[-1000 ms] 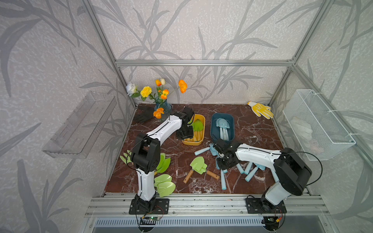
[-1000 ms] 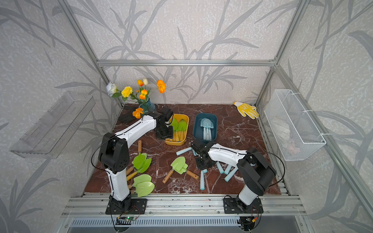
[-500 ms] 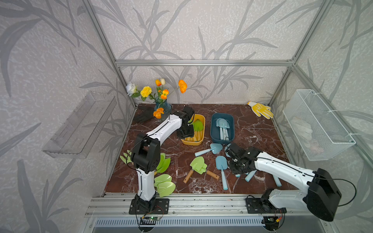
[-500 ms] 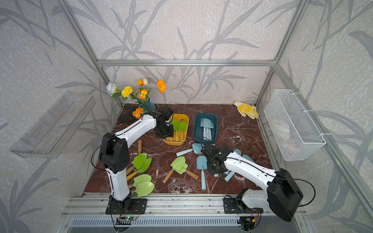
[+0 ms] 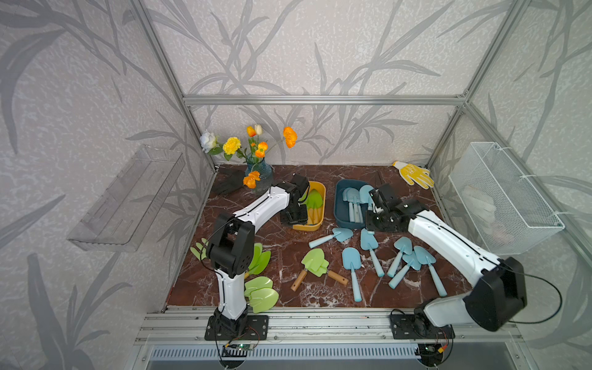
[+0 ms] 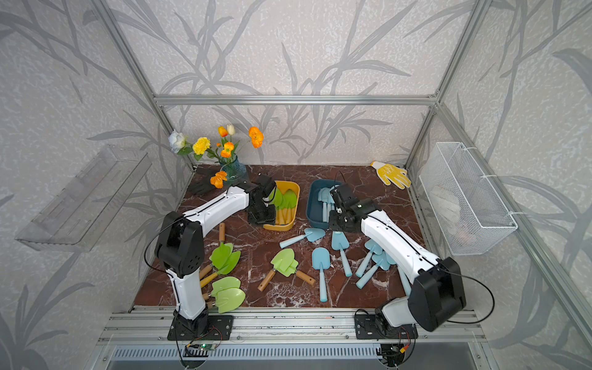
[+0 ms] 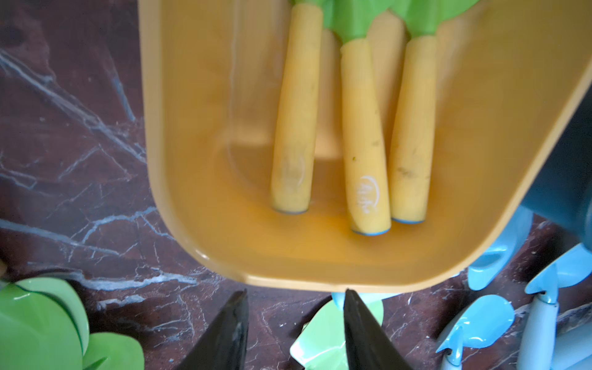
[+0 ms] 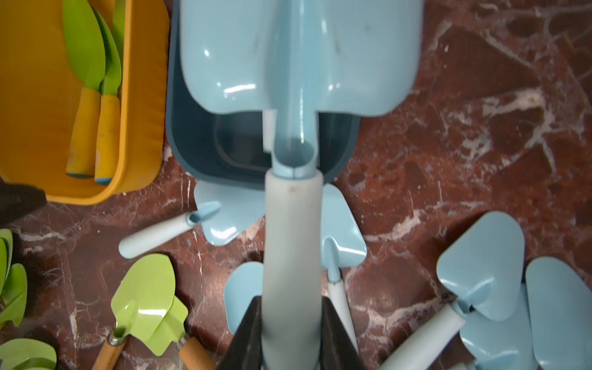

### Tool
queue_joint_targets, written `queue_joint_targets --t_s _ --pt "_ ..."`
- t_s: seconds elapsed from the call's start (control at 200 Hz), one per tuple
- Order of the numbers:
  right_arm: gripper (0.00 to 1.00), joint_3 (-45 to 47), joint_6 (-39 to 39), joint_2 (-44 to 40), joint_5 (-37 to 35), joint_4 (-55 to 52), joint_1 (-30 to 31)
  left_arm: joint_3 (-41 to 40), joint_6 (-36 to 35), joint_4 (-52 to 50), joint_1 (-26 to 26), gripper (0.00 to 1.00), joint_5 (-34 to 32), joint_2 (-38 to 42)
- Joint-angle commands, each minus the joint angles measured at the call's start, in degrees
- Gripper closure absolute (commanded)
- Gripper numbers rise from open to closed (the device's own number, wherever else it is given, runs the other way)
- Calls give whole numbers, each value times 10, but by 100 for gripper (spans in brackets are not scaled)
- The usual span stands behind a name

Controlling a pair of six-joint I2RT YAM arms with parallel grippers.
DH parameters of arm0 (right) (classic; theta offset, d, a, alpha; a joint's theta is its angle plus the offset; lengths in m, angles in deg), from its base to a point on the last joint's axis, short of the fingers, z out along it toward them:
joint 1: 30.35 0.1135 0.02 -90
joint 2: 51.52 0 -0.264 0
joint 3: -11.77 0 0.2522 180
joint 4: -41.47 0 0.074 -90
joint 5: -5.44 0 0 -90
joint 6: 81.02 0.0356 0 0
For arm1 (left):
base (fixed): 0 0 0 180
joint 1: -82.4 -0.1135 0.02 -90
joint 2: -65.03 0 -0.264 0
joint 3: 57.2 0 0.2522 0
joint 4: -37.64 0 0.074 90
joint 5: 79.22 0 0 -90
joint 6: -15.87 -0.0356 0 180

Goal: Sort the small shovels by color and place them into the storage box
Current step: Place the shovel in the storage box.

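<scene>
Two boxes stand side by side at the back middle of the bench: a yellow box holding the sorted green shovels, and a blue box holding the sorted blue shovels.

Top views: both show the right arm reaching to the blue box's front rim and the left arm's wrist against the yellow box's left side. Six loose blue shovels lie toward the front right of the bench. A crossed green pair lies at front middle, and more green shovels lie by the left arm's base. How either set of jaws stands cannot be read from here.

Left wrist view: the left jaws are partly apart and empty, hovering just outside the yellow box's rim. Only this view shows that gap. Three handles of the sorted green shovels lie inside. Risk, as judged: a low forward move would strike the rim and shove the box.

Right wrist view: the right jaws are closed on the handle end of the held blue shovel. Its blade is out over the blue box and its handle crosses the front rim. Only this view shows that grip. Risks, as judged:
- Gripped so far from the blade, the shovel may swing in the jaws.
- If released here, the handle could catch the rim and the shovel could tip out onto the blue shovels lying just in front of the box.
</scene>
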Motion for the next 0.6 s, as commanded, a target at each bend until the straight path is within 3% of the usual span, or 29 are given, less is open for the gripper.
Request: queue_joint_targets --t_s 0.0,0.27,0.595 --pt "80 -82 -52 84 58 11 -18 -27 -2 -7 8 51 -34 57" --pt "79 -206 -41 259 112 14 -29 -112 8 6 18 50 -56 125" --pt "79 -243 -18 340 95 7 -33 -121 -2 -1 19 48 -66 146"
